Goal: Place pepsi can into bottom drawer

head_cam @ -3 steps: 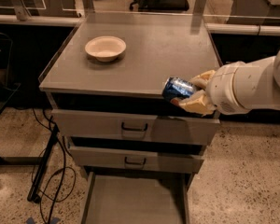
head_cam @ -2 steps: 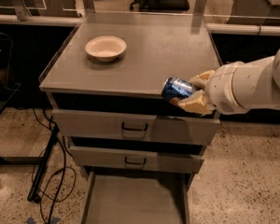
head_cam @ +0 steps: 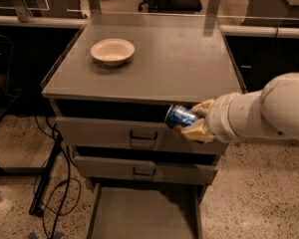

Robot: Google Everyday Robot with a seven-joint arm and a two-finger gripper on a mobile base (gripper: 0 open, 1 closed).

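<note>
Nearest you, at the foot of the cabinet, the bottom drawer (head_cam: 139,215) is pulled well out. You see only its flat grey floor, and the back part lies in shadow.

Above it, the middle drawer (head_cam: 104,167) and the top drawer (head_cam: 99,131) show their grey fronts with dark handles. Each has a dark gap over it, so they may stand slightly out, though you cannot be sure from this angle.

Your gripper (head_cam: 188,119) comes in from the right on the white arm (head_cam: 264,111) and hangs in front of the top drawer's right end, just below the edge of the cabinet top (head_cam: 189,59). Its tan fingers (head_cam: 197,132) are pinching the pepsi can (head_cam: 178,115), one above and one below. The can lies tilted, with its silver end toward the left. It is in the air, well above the bottom drawer and to the right of that drawer's middle.

Farther back, the cream bowl (head_cam: 112,51) sits upright on the left of the cabinet top, well apart from the can. You see its pale inner surface and part of its outer side.

Black cables (head_cam: 52,183) trail on the speckled floor to the left.
</note>
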